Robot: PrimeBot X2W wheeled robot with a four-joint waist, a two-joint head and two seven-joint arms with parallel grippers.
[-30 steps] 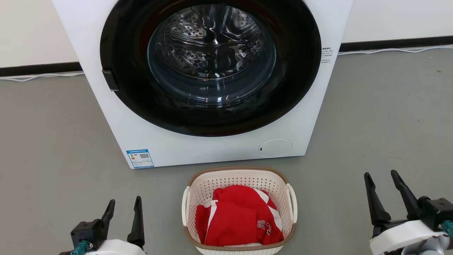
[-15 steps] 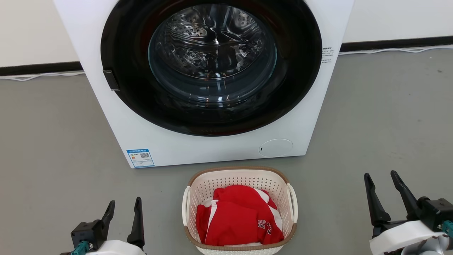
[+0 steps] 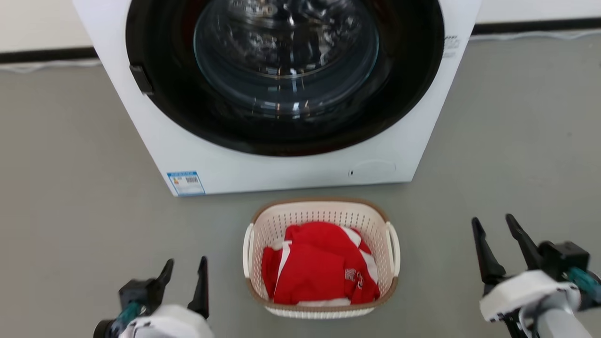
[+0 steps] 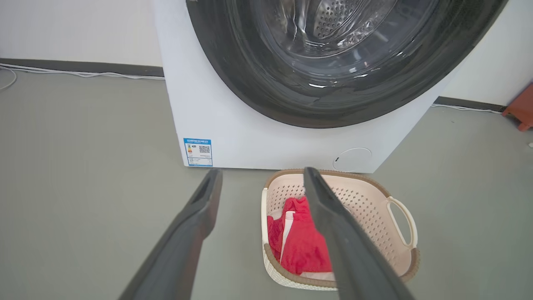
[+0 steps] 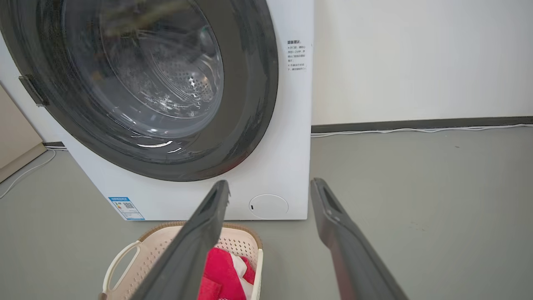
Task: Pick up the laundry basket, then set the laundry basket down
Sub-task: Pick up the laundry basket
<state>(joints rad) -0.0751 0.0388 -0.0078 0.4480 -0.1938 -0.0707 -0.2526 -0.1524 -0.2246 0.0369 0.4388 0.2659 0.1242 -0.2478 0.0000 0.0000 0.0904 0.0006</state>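
Both grippers are brought slightly inward toward the laundry basket point(image 3: 300, 217) compared with 1 s ago, and the head camera is dipped lower, so the whole scene is shifted. The laundry basket is set on the grey floor point(image 3: 70, 211), on the near side of the white washing machine point(image 3: 263, 176), close to its front but apart from it. A red garment point(image 3: 324, 267) is held inside. The left gripper point(image 3: 186, 259) is kept near the basket's left and the right gripper point(image 3: 492, 219) well to its right, neither touching it. The 2 fingers of each are spread wide, holding nothing.
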